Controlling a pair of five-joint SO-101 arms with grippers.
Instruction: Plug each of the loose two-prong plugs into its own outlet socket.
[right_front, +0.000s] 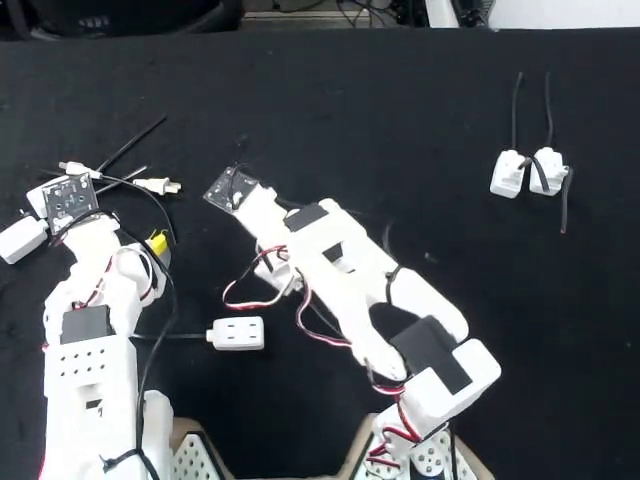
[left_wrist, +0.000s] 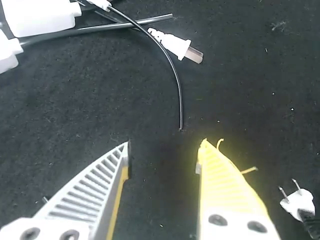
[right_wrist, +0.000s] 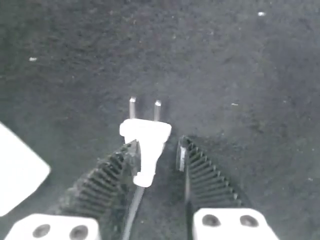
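Nearby, a white plastic outlet socket (right_front: 237, 333) lies on the black cloth table (right_front: 400, 120); the right gripper (right_wrist: 156, 145), narrowly open, straddles a white two-prong plug (right_wrist: 145, 137) that touches one finger; the left gripper (left_wrist: 164, 146) is partly open over the cloth; beyond it lies a second white plug (left_wrist: 175, 46).

Bare table (right_front: 400, 110) gives passage toward 12 o'clock. Obstructions: loose plug (right_front: 158, 185) at 10 o'clock, outlet socket (right_front: 238, 333) at 7 o'clock.

The high camera looks down over the whole black desk (right_front: 400, 110) from well above. Each wrist camera sits just behind its arm's fingers, the left fingers (left_wrist: 220, 185) and the right fingers (right_wrist: 202, 167), and faces along them, close to the desk. The white plug (left_wrist: 175, 47) ahead of the left fingers is the same white plug (right_front: 160, 185) seen from above.
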